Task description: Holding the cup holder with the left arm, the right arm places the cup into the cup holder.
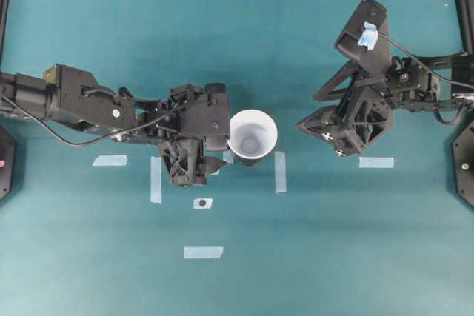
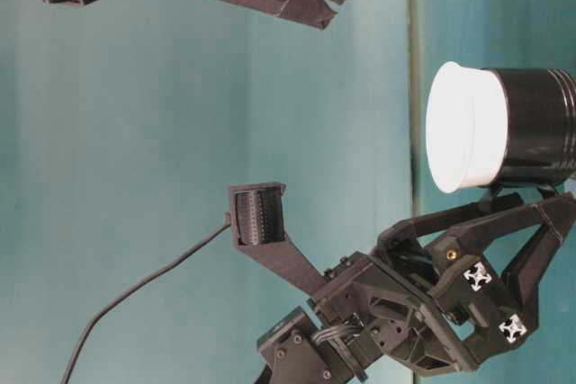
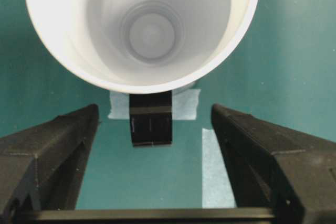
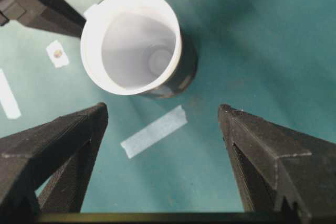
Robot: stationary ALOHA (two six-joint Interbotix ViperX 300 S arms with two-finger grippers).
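Cup (image 1: pixel 252 135) sits in holder (image 4: pixel 181 74), both grippers apart.
L gripper (image 1: pixel 194 155) just beside holder's handle (image 3: pixel 150 119), jaws straddling it untouched; R gripper (image 1: pixel 342 127) farther, empty.

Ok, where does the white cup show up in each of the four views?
Overhead: cup at centre, beside the left pincer.
Table-level: upper right, lying sideways in the picture, rim to the left.
Left wrist: fills the top, seen from above.
Right wrist: upper left of centre.
Shared landmark: the black holder around the cup.
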